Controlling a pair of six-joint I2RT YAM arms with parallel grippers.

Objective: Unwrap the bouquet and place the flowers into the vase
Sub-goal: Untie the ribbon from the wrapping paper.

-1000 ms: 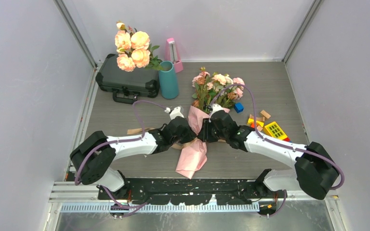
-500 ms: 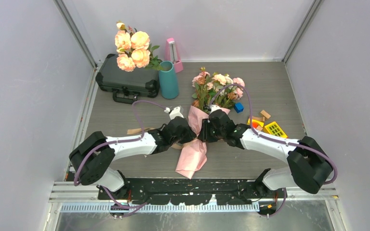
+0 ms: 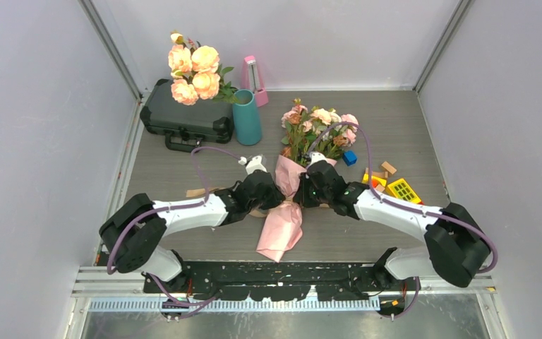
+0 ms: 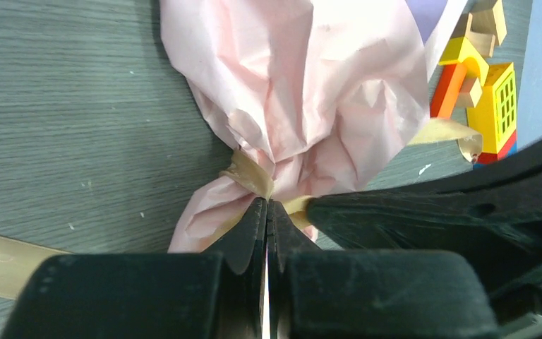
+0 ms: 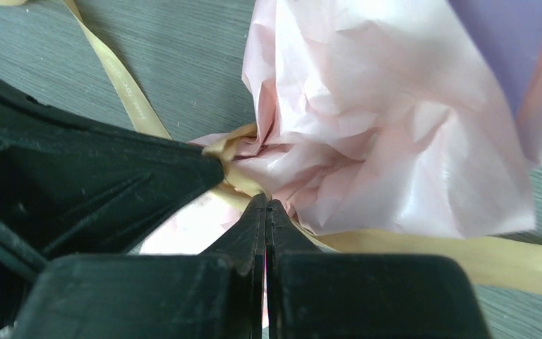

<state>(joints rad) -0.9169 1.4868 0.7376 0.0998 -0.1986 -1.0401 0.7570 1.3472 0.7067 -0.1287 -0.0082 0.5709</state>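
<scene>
Teal cylindrical vase [image 3: 247,117] stands upright beyond the left gripper [image 4: 266,208], well apart. The left fingers are pressed together, tips on the tan ribbon [image 4: 250,173] cinching the pink crinkled-paper bouquet [image 3: 287,176], which lies between both finger pairs. Right gripper [image 5: 266,205] fingers are likewise together at the ribbon. Coloured toy blocks [image 3: 395,187] lie right of them, toward the table edge.

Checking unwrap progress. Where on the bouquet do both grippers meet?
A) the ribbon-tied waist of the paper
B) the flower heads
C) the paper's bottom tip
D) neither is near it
A: the wrist views show the left gripper and right gripper, tips closed, at the tan ribbon cinching the pink paper of the bouquet.
</scene>
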